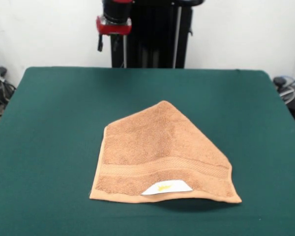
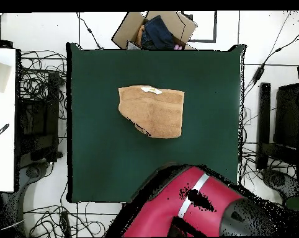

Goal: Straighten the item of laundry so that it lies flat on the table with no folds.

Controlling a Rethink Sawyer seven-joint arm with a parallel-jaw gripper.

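- Right now the towel (image 1: 160,155) lies around the middle of the table (image 1: 49,123), folded: one corner is tucked under the body so the outline comes to a point on the side away from its label.
- White label (image 1: 166,187) with a yellow mark sits on the towel's banded hem; the woven band (image 1: 162,169) runs just beside that hem, across the towel.
- From overhead the towel (image 2: 152,110) reads as a lopsided shape, straight along the label edge, slanted on the opposite side where the fold is.
- Arm (image 2: 189,207) is drawn back, well apart from the towel, over the table edge farthest from the label hem.
- Gripper: I get the red wrist part (image 1: 114,24) at the top of the front view; the dark fingers show below it, and it's released. Nothing held that I can see.
- Step, my read: unfolding not yet begun, approach still to do.
- Next move calls for reaching the tucked-under corner at the towel's point, pinching the bottom layer only, and dragging it away from the label hem until the towel lies flat.
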